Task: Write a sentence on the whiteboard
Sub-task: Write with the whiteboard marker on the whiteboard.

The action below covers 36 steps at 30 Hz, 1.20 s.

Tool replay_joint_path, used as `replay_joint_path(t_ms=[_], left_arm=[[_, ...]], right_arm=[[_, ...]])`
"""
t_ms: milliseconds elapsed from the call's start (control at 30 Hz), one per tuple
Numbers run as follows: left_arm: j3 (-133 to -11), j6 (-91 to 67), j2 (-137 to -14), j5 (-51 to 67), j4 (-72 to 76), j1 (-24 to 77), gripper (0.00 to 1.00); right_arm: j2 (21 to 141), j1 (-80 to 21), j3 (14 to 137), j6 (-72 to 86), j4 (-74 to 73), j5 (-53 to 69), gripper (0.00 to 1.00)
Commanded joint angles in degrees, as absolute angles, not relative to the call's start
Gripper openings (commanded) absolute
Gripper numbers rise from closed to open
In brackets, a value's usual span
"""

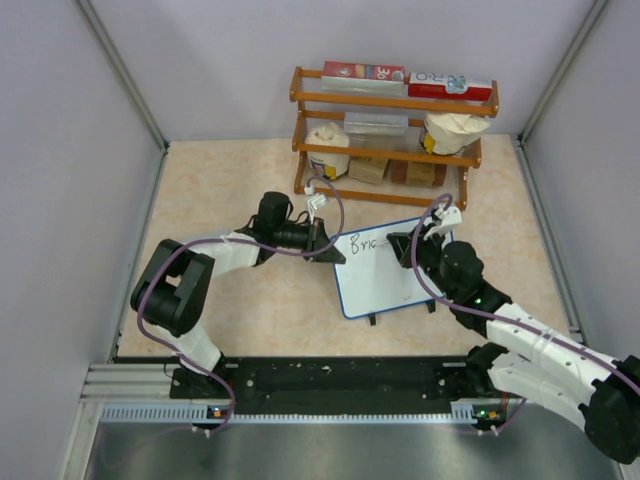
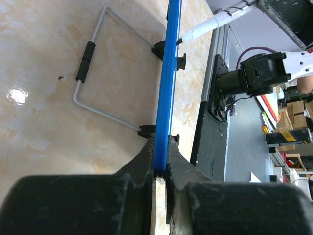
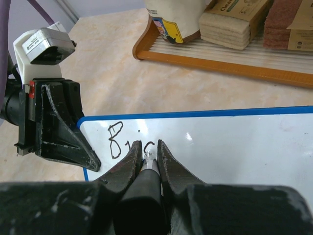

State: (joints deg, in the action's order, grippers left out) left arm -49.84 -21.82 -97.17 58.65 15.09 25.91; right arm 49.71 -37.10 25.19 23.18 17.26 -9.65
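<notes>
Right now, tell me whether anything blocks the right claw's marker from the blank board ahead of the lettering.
Nothing visible does. The right claw holds the marker with its tip at the whiteboard, just past the lettering; the white surface to the right is bare. The left claw clamps the board's left edge, behind the writing.

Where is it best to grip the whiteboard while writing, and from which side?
Grip the thin blue rim at the whiteboard's left edge, from the left, jaws across its thickness. That edge is slim and free, clear of the lettering and marker. The left gripper is shut there.
</notes>
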Motion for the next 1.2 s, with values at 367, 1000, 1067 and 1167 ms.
replay_joint_path(t_ms=[367, 1000, 1067, 1167], left_arm=[[-49.48, -14.94, -98.88, 52.82, 12.04, 26.63, 0.0], [-49.57, -14.85, -98.88, 52.65, 11.95, 26.63, 0.0], [-49.57, -14.85, -98.88, 52.65, 11.95, 26.63, 0.0], [-49.57, -14.85, -98.88, 52.65, 11.87, 26.63, 0.0]], right_arm=[[51.24, -35.68, 27.69, 22.5, 18.9, -14.06, 0.0], [47.9, -35.6, 24.08, 22.85, 15.12, -9.05, 0.0], [47.73, -35.6, 24.0, 22.94, 14.94, -8.88, 0.0], [47.9, -35.6, 23.91, 23.03, 14.85, -8.26, 0.0]])
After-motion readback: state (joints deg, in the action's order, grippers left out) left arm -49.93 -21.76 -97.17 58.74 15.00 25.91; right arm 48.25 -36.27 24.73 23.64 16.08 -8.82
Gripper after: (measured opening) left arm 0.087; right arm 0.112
